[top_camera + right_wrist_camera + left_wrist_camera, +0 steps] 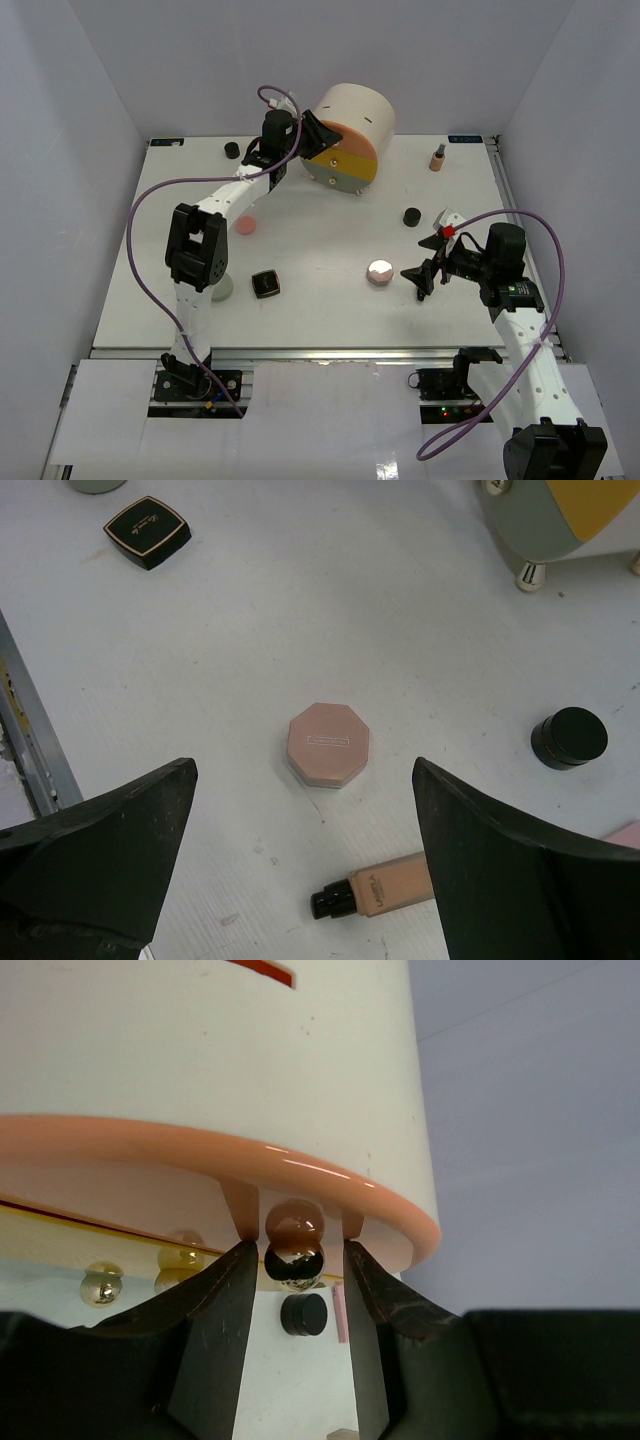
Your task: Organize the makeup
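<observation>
My left gripper is open at the cream drum, its jaws on either side of the metal ball knob of the orange drawer, with small gaps. My right gripper is open wide and empty above the table, just right of the pink faceted jar, which lies ahead of it. A tan black-capped bottle lies below its fingers. The other tan bottle stands at the back right. Black jars sit at the back left and right of centre. The black square compact lies beside the pale green ball, which is partly hidden by the left arm.
A flat pink disc lies left of centre. The drum lies on its side on small feet, drawers facing the front. Grey walls close in the table on three sides. A metal rail runs along the near edge.
</observation>
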Motion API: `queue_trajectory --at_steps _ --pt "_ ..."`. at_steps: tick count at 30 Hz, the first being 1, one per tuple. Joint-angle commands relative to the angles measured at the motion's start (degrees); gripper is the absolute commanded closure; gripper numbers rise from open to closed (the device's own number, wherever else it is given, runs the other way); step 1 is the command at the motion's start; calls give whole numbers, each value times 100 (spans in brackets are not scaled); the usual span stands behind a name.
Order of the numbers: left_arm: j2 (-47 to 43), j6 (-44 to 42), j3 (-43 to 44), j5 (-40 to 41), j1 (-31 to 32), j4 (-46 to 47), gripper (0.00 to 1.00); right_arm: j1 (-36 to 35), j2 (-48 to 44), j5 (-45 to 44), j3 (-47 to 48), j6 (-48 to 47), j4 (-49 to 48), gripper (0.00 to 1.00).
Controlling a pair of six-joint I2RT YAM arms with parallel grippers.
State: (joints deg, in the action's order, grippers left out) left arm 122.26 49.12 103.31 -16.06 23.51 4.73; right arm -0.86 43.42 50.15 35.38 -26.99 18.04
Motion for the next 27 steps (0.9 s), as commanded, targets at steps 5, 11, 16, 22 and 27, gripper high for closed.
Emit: queue_trajectory --at_steps 5,11,16,22,27 --pt "66 43 354 242 22 -319 73 16 -79 251 183 45 -38 5" --pt "-323 -91 -190 94 22 -175 83 16 -77 189 180 45 -40 5" --pt "-1302 -375 -1419 15 31 245 84 16 -70 144 189 53 -46 5" --pt "-2114 -521 -2537 -144 31 538 84 18 -81 212 180 45 -46 5" --pt "-2112 -526 -2650 -239 31 623 81 16 -27 166 163 27 -46 5"
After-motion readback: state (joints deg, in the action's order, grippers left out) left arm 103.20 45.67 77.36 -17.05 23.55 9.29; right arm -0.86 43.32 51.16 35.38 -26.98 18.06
